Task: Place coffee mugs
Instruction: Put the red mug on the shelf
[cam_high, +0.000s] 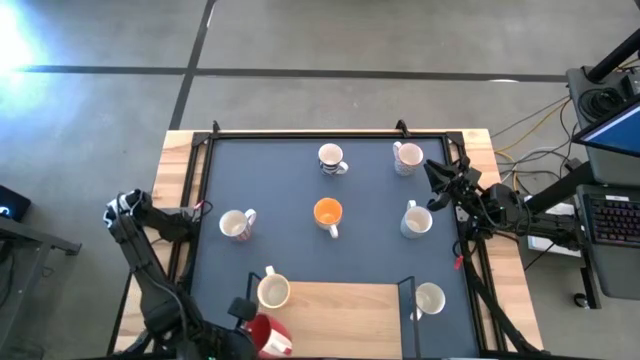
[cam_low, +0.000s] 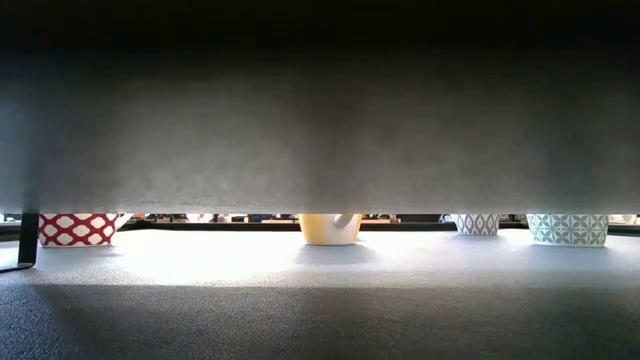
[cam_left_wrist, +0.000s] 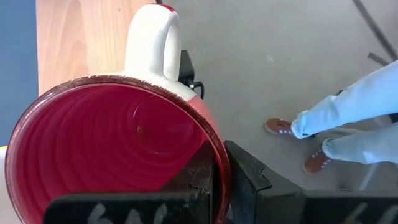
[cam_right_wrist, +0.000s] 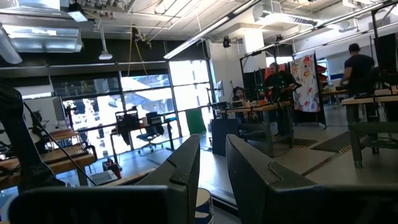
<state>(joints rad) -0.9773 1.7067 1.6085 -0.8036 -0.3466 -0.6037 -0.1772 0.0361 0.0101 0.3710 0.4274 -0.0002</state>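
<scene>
Red mug (cam_high: 268, 336) is already in your left gripper (cam_left_wrist: 214, 180): the fingers are pinched tight on its rim wall, one pad inside the red bowl and one outside, with the white handle (cam_left_wrist: 152, 40) pointing away from the wrist. In the high view it sits at the near-left corner, over the near edge of the wooden board (cam_high: 340, 320) and just near of the cream mug (cam_high: 272, 291). That is the relation to watch. The open dark mat (cam_high: 300, 180) lies far and to the right of what you hold, and the cream mug stands directly between, but well below it, so I judge you are already high enough for carrying the mug away from you.

Your right gripper (cam_right_wrist: 211, 168) waits at the right edge, beside the white mug (cam_high: 416, 220); its fingers stand a narrow gap apart with nothing between them. The left arm is plainly the nearer one for this placement.
</scene>
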